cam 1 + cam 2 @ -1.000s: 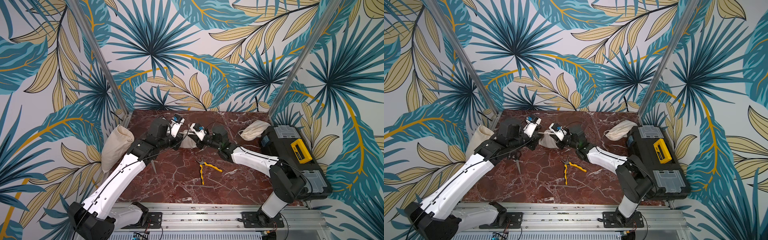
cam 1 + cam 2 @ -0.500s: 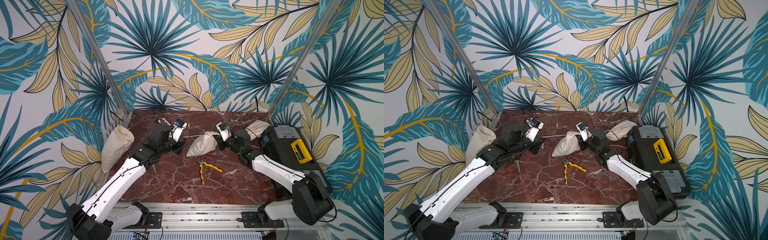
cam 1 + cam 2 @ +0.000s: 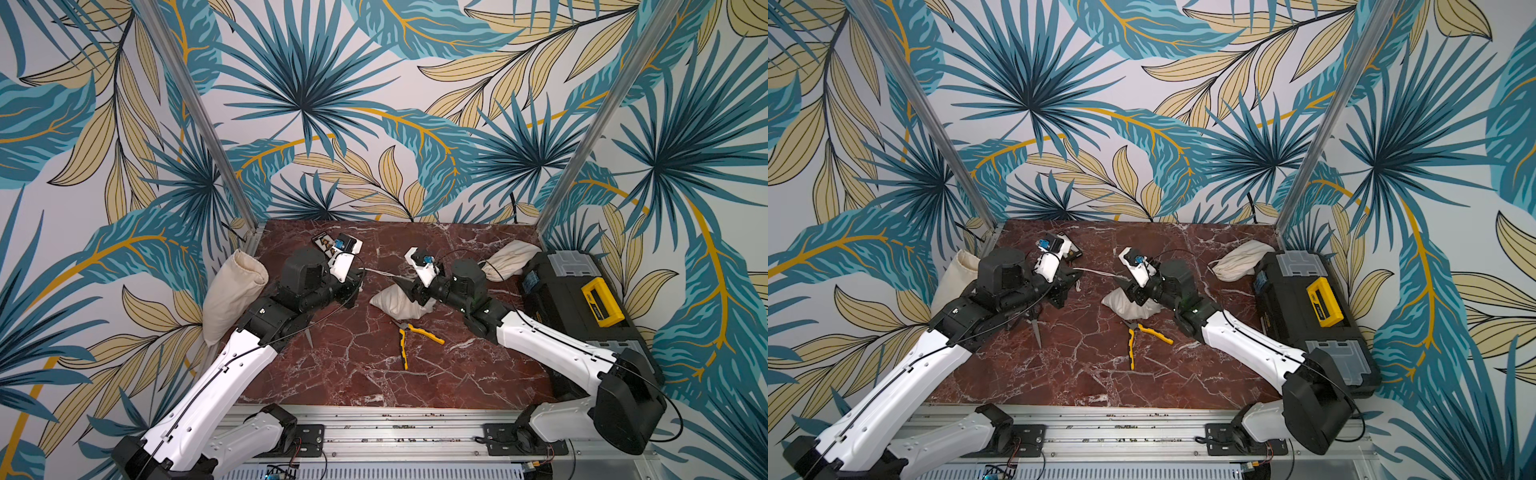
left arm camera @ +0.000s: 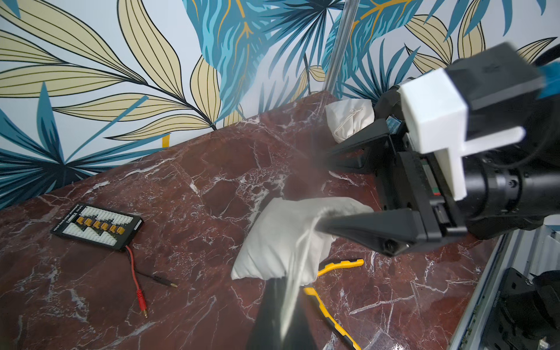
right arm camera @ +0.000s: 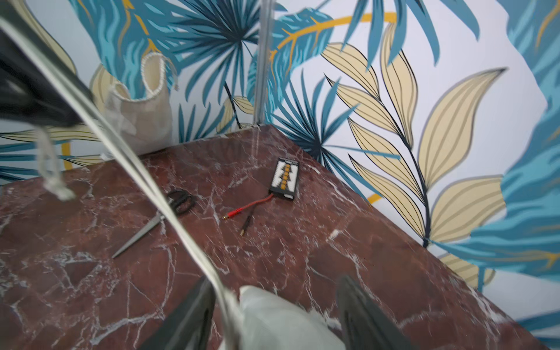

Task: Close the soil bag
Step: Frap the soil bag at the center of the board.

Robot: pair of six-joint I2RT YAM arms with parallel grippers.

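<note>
Pinches the drawstring in the left gripper, jaws pressed together, stretched leftward off the soil bag, presumably to cinch the mouth. Has the soil bag on its side mid-way across the marble table, just beyond the yellow pliers, neck gathered. Straddles that neck with the right gripper, jaws spread and gripping nothing — likely to close again on the neck or drawstring and brace it against the pull.

So we've got yellow pliers lying mid-frame on the marble table, with scissors left of them. There's a black toolbox at the right edge with a white pouch just beside it, and a beige sack propped up at the left edge.
</note>
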